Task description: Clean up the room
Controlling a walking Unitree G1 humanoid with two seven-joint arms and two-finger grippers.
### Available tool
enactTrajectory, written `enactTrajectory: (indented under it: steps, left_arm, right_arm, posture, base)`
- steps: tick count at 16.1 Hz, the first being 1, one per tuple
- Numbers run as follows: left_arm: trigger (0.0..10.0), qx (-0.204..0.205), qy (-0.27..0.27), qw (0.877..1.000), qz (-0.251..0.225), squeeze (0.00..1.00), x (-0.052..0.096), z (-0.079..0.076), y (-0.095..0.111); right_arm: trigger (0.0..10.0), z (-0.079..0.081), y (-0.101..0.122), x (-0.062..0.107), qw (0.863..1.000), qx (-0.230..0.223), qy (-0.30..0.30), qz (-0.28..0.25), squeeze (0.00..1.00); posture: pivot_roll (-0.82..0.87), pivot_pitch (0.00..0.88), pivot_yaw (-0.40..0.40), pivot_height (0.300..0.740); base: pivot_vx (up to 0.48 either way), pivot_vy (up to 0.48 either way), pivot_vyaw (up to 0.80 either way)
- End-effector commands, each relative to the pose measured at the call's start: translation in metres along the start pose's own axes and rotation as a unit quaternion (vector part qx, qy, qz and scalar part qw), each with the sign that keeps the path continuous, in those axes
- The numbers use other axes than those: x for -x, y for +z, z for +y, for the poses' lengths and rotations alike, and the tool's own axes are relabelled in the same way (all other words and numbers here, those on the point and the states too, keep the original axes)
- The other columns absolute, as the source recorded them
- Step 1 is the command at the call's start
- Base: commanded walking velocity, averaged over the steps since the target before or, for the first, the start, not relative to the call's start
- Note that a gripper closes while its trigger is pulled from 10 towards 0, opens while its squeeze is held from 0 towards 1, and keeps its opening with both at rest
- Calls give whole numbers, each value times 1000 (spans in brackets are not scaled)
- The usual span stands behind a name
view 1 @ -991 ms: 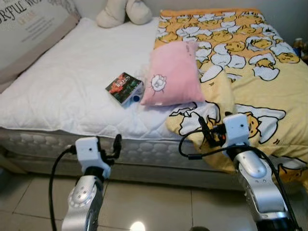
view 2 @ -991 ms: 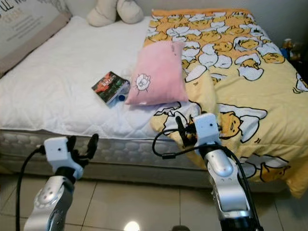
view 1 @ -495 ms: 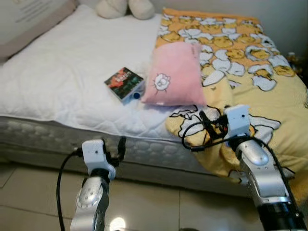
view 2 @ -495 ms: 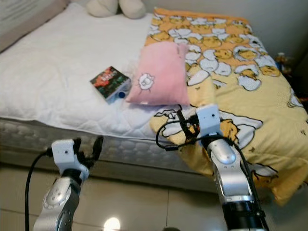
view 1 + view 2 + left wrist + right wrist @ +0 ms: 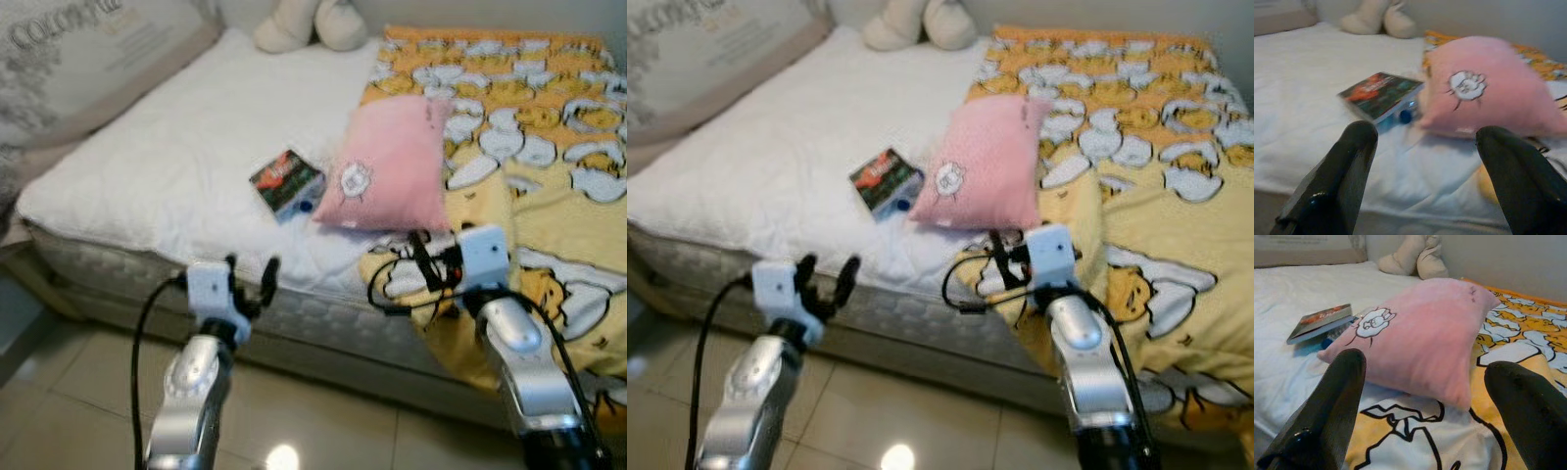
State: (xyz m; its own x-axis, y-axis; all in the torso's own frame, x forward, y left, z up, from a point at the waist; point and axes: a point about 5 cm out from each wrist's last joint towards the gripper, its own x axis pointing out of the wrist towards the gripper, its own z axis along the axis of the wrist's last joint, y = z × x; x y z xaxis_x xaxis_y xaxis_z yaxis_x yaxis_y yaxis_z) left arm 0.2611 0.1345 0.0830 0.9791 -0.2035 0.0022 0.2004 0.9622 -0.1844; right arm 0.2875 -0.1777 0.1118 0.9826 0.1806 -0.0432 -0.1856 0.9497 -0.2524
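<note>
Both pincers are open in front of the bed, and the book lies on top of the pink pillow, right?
Not quite. The book lies on the white mattress beside the pink pillow, at its edge, not on top of it; the left eye view shows this. The left pincer and right pincer are indeed open in front of the bed.

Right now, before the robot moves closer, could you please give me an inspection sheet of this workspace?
Surface: bed with white mattress cover, tiled floor below.
Job's things: pink pillow lying partly on the yellow blanket; book beside it, a small blue thing at its edge.
Clutter: plush toy at the far end; large printed cushion.
Grippers: left gripper and right gripper both face the bed, jaws open, holding nothing.
Cables: black cables looped at both wrists.
Surroundings: pale wall behind.
</note>
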Motion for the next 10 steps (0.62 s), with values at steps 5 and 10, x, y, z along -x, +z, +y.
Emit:
enactTrajectory:
  steps: [5, 10]
  left_arm:
    - [10000, -24, 2, 1000, 20, 0, -5, 7, -5]
    - [10000, -58, 23, 998, 9, 0, -11, 13, 5]
  right_arm:
    - [10000, 3, 4, 0, 1000, 2, 1, -11, 0]
    - [10000, 5, -1, -1, 1000, -12, -16, -3, 0]
  posture:
    - [-222, 0, 78, 740]
    - [-218, 0, 95, 740]
  base:
    - [0, 384, -770]
    - [0, 0, -149]
